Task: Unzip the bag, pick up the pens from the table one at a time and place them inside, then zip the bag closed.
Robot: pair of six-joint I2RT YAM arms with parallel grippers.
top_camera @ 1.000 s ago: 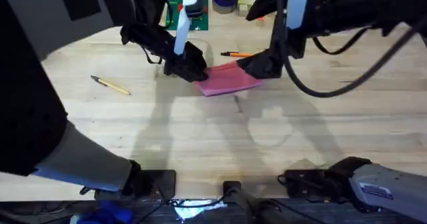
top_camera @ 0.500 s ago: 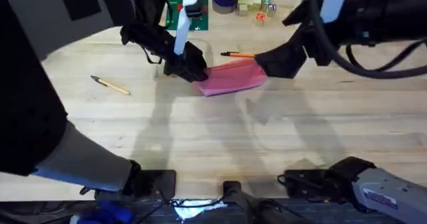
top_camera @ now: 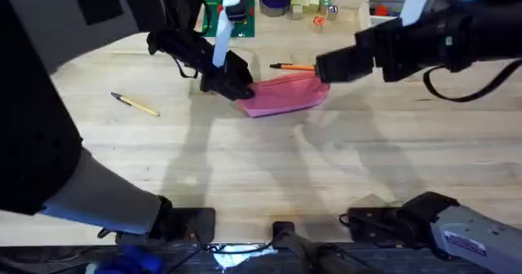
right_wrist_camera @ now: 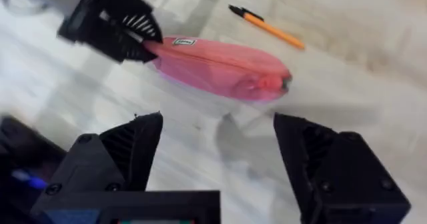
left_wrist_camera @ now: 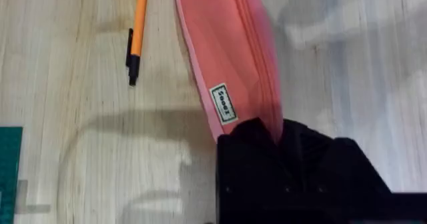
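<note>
The bag (top_camera: 284, 95) lies on the table (top_camera: 269, 168) a little past the middle, toward twelve o'clock, and the left gripper (top_camera: 236, 89) is closed on its nine o'clock end, with the pink fabric pinched between the black fingers (left_wrist_camera: 267, 144). The right gripper (top_camera: 322, 68) hangs just beside the bag's three o'clock end, jaws wide and holding nothing. The orange pen (top_camera: 292, 66) lies just beyond the bag at twelve o'clock, and the tan pen (top_camera: 135, 104) lies well apart at nine o'clock.
</note>
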